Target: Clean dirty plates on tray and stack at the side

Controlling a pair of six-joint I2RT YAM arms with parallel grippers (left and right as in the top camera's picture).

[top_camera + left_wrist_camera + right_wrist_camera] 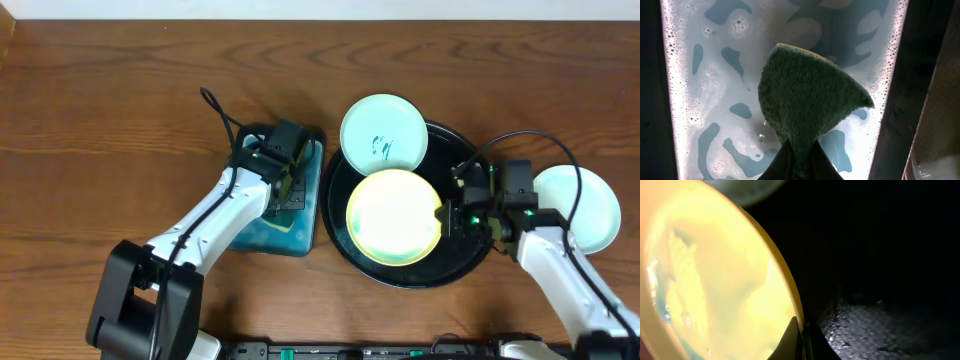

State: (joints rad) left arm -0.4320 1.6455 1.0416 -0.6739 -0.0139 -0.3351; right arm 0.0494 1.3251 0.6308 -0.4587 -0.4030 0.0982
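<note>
The yellow plate [392,216] is held up over the round black tray [470,262]; my right gripper [451,213] is shut on its right rim, seen close in the right wrist view [801,330] with the plate [715,280] filling the left. A mint-white plate [384,131] with teal scribbles rests on the tray's far-left rim. Another mint-white plate [582,206] lies on the bare wood at the right. My left gripper [283,183] is over the basin of soapy blue water [300,235], shut on a green sponge [810,102] held above the foam [705,75].
The rectangular basin stands just left of the tray, nearly touching it. Its dark walls [920,75] flank the sponge. Cables loop over both arms. Wood tabletop [100,120] stretches to the left and back.
</note>
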